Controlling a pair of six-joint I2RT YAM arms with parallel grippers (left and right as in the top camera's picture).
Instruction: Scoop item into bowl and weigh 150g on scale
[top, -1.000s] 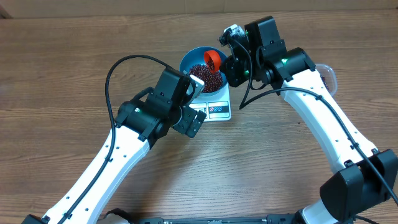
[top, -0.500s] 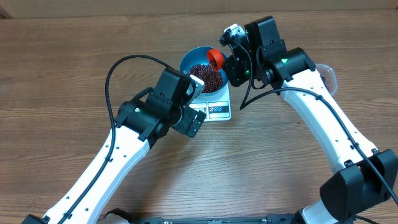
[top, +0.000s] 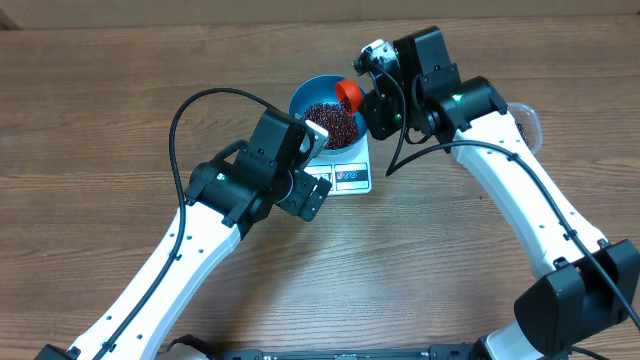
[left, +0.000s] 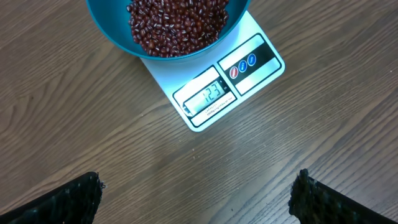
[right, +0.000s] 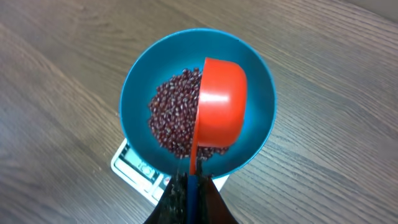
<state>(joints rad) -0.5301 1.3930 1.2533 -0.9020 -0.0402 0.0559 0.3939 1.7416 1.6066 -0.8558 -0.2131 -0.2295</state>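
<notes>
The blue bowl (top: 303, 98) stands on the white scale (top: 352, 179) at the table's middle and holds a heap of dark red beans (top: 330, 124). My right gripper (top: 372, 100) is shut on the handle of an orange scoop (top: 347, 93), which hangs tipped on its side over the bowl's right half. In the right wrist view the scoop (right: 221, 106) covers part of the beans (right: 171, 118) inside the bowl (right: 138, 81). My left gripper (left: 199, 193) stands open over bare wood just in front of the scale (left: 255, 71), whose display is lit.
A clear plastic tub (top: 529, 122) shows partly behind my right arm at the right. Both white arms reach in from the near edge, with black cables looping above them. Bare wooden table lies to the left and in front.
The orange scoop has shifted slightly towards the bowl's far right rim and turned more onto its side. The left arm has not moved.
</notes>
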